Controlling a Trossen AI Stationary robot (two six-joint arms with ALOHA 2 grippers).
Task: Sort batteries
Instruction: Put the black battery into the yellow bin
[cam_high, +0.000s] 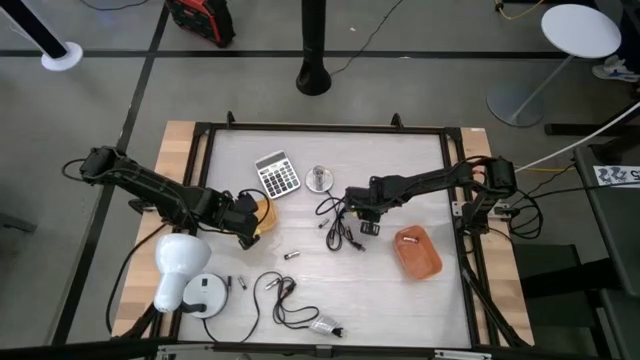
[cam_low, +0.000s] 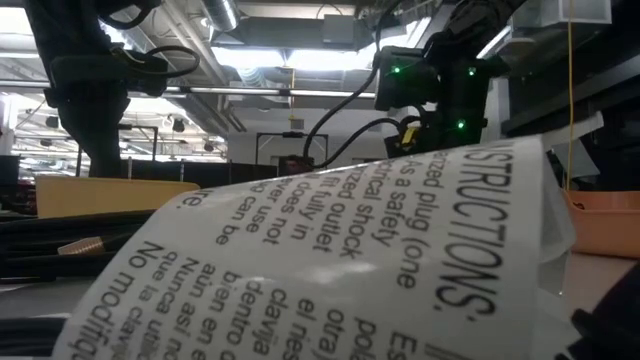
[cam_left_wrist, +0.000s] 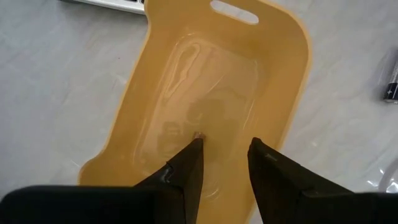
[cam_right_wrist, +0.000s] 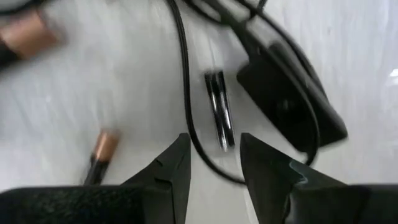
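Note:
My left gripper (cam_left_wrist: 224, 155) is open and empty, its fingers pointing down into the shallow yellow tray (cam_left_wrist: 217, 93), which lies flat on the table (cam_high: 262, 215). My right gripper (cam_right_wrist: 214, 158) is open just above a dark, silvery battery (cam_right_wrist: 219, 109) that lies on the table beside a black cable. Two copper-ended batteries (cam_right_wrist: 99, 155) (cam_right_wrist: 25, 34) lie near it. Another battery (cam_high: 291, 256) lies alone mid-table, and a dark one (cam_left_wrist: 392, 87) lies next to the white lamp's base. In the high view the right gripper (cam_high: 347, 203) hovers by the cable tangle.
An orange tray (cam_high: 418, 250) lies right of the cables and black plug block (cam_right_wrist: 292, 93). A calculator (cam_high: 277, 173) and a silver disc (cam_high: 319, 179) sit at the far side. A white lamp-like object (cam_high: 180, 265) and another cable (cam_high: 290, 300) lie near. A printed label (cam_low: 330, 250) blocks the low view.

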